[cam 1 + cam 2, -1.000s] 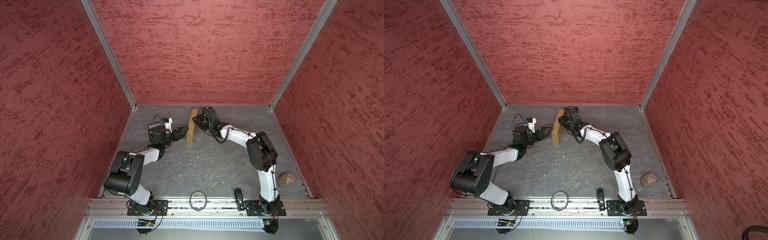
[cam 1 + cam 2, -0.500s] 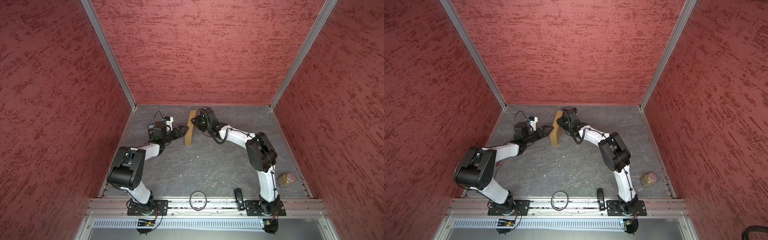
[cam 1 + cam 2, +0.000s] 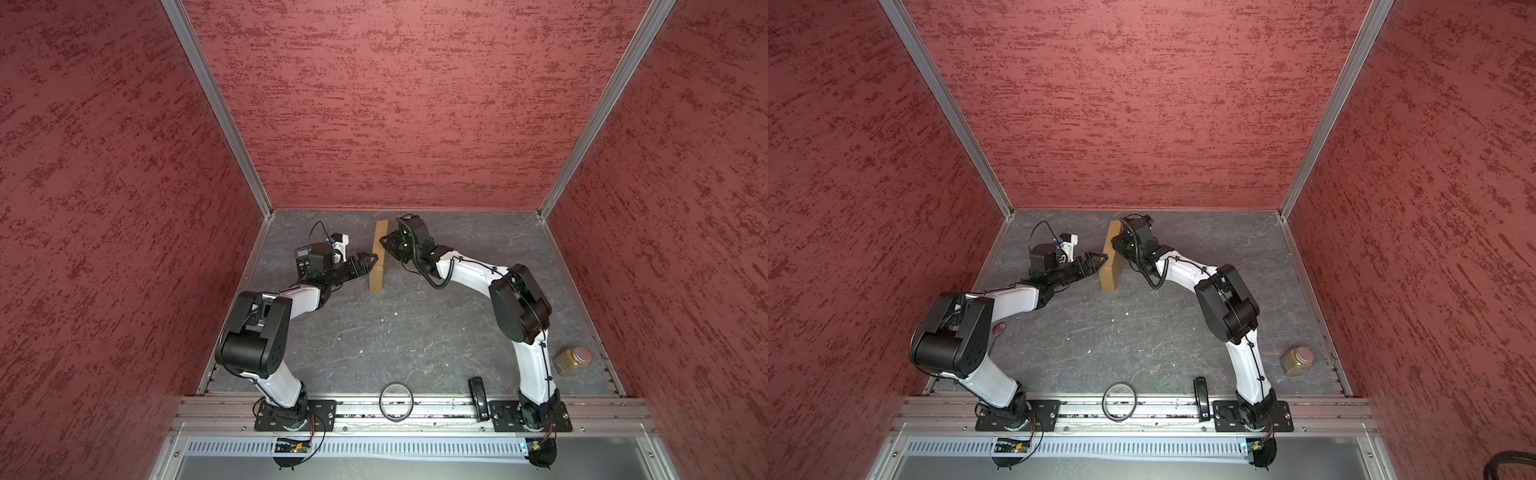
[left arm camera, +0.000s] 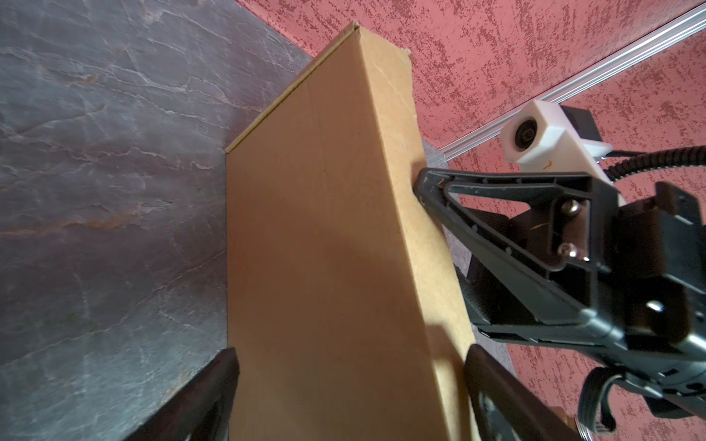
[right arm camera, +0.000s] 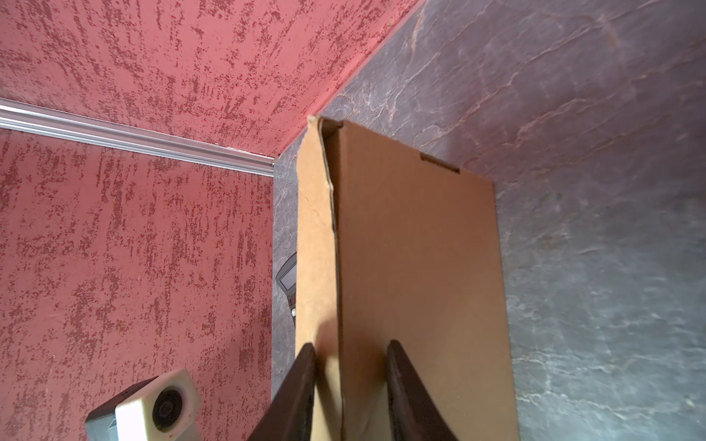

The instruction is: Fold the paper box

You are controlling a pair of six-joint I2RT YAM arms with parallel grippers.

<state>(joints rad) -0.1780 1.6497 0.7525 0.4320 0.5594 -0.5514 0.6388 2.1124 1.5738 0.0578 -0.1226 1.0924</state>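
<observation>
Folding done: the box (image 3: 376,278) looks nearly finished. It is closed into a shallow slab and stands on a narrow edge at the back middle of the bench (image 3: 415,332), between the two arms.
Folding left: in the right wrist view the narrow wall gapes at its far corner (image 5: 326,152). My guess is that it needs pressing home and the box then needs laying flat.
Walls (image 3: 395,104): red, rough streaked plaster, with aluminium strips in the corners.
Bench: grey and slate-like, matt, with pale veins.
Box material: plain tan cardboard, smooth faces, crisp creases, raw fibrous cut edges. A small tab slot is cut into the far rim (image 5: 439,165).
Left gripper (image 3: 368,262): jaws spread wide and straddling the box, tips close on both sides. Cannot tell whether they touch.
Right gripper (image 3: 387,242): jaws partly closed at the box's upper part. Cardboard fills the gap between them, which I read as a pinch holding the slab upright.
Calculator (image 3: 303,258): dark grey plastic with a pale display, behind the left wrist and apart from the box.
Jar (image 3: 573,360): clear, amber-brown contents, pinkish lid, at the right front of the bench.
Ring (image 3: 395,401): thin black hoop on the front rail.
</observation>
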